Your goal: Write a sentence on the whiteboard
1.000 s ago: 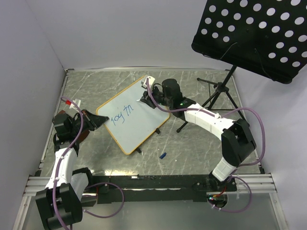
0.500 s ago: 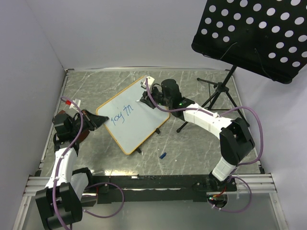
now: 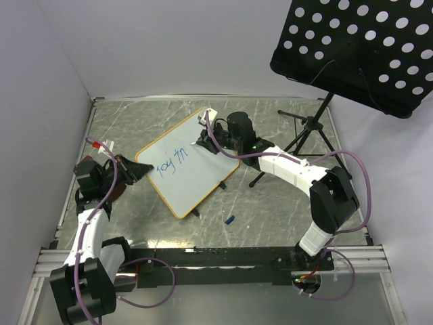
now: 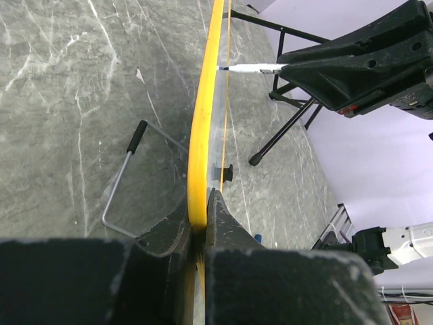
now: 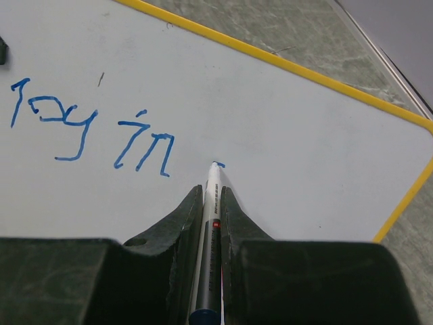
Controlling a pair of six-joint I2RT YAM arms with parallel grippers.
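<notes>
Blue-ink marker (image 5: 211, 181), clenched in the right hand (image 5: 212, 192), touches its tip to the whiteboard (image 5: 304, 128) just right of the sentence (image 5: 88, 128), reading "joy in". Left hand (image 4: 199, 213) clamps the board's yellow edge above the marbled counter (image 3: 270, 203).

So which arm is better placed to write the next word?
Right. The right gripper holds the marker with its tip on the board, just past the words. The left gripper is clamped on the board's edge, holding it up.
</notes>
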